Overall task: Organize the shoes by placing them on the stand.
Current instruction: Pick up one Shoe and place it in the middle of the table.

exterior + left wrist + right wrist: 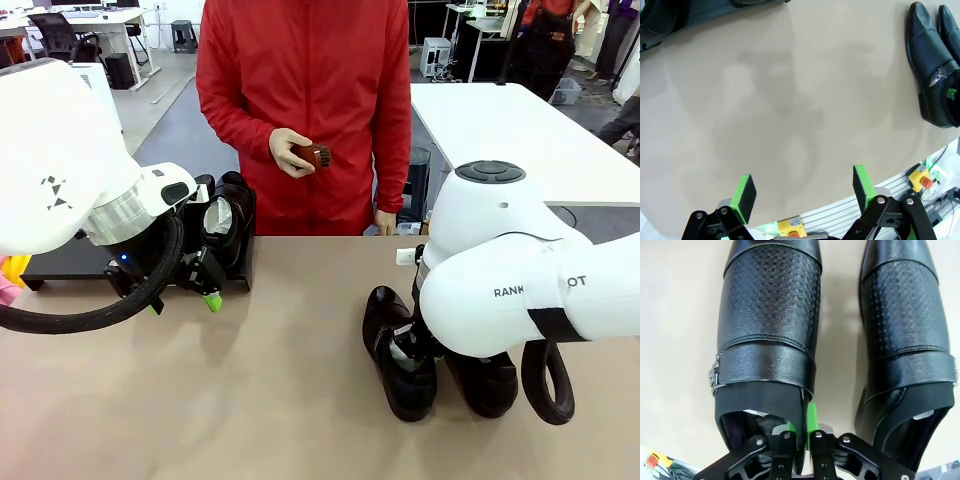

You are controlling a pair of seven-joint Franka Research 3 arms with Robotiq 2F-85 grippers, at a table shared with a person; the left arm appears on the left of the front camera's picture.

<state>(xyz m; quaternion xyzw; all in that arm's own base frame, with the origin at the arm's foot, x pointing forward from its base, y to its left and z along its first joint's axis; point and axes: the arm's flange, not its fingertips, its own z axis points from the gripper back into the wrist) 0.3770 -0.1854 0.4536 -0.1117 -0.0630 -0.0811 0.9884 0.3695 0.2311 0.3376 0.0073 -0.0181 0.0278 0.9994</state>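
Right wrist view: right jaws are clenched on the gripped shoe [767,340]. They pinch the side wall of its opening, with one green pad [811,415] outside the leather and the other finger inside. White paper stuffing shows in the opening. The second shoe [907,340] lies just beside it and parallel, toes pointing the same way, with a strip of counter [840,340] between them. Both are black with a textured vamp and a strap with a metal buckle.

Front view: the right arm [500,260] hangs over the pair on the right half of the counter. The gripped shoe [400,360] is the one toward picture left, and the second shoe [487,385] is partly under the arm. I cannot tell whether the gripped shoe's sole is off the surface.

The stand [60,262] sits at the far left of the counter, well apart from the pair. A shelved shoe [225,215] with white stuffing rests at its right end. The left arm [60,150] is just in front of the stand.

Left wrist view: left jaws are released, pads [745,192] wide apart over bare counter with nothing between them. An edge of the stand [690,15] shows at top left.

Across the counter stands a person in red. One hand [288,150] holds a small brown brush [314,155] at waist height.
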